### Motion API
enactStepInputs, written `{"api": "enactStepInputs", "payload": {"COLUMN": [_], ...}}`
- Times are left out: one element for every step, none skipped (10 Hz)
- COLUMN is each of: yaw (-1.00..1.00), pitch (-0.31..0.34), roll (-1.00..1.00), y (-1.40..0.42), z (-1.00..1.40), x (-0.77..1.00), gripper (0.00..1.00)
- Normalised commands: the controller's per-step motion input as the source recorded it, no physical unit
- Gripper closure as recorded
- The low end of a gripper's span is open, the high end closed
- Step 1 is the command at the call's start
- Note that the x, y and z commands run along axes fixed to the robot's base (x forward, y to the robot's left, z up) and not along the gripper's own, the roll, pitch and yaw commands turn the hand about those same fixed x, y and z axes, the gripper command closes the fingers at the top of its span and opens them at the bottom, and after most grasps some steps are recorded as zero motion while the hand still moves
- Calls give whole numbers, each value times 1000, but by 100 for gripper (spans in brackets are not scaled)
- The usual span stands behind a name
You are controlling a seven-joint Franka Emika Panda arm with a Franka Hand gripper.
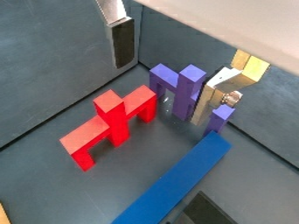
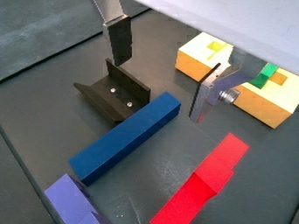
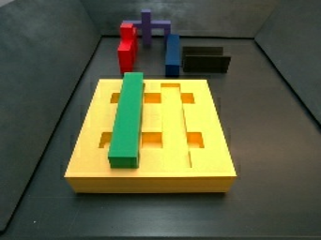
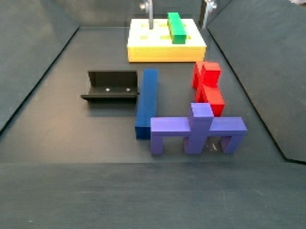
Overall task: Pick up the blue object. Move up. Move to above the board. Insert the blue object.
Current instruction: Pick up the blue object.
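The blue object (image 2: pixel 122 137) is a long blue bar lying flat on the dark floor next to the fixture (image 2: pixel 112 93); it also shows in both side views (image 3: pixel 172 52) (image 4: pixel 146 100) and in a wrist view (image 1: pixel 181 185). The board (image 3: pixel 157 141) is a thick yellow slab with a green bar (image 3: pixel 129 117) lying in one groove. My gripper (image 2: pixel 160 83) is open and empty, high above the floor, with the blue bar below it. Its silver fingers (image 1: pixel 118 39) stand wide apart. Its fingertips show at the top edge of a side view (image 4: pixel 180 7).
A red piece (image 4: pixel 208 85) and a purple piece (image 4: pixel 198 130) lie on the floor beside the blue bar. The red (image 1: pixel 111 122) and purple (image 1: pixel 176 83) pieces also show in a wrist view. Dark walls enclose the floor.
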Motion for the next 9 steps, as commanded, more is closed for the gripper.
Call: {"api": "enactStepInputs", "payload": {"yaw": [0,-37,-91,-117,-186,-209,-220,-197,-137], "pitch": [0,0,51,59,3,0,0,0,-66], "roll": [0,0,-73,-103,-117,-123,-139,-136,-133], "y": [0,-14,0,0,0,0,0,-3,-20], "z": [0,0,-94,-151,-203,-246,-269,-303,-314], "x": [20,311,751,846,720,606,614,566,306], "gripper": [0,0,0,0,0,0,0,0,0]}}
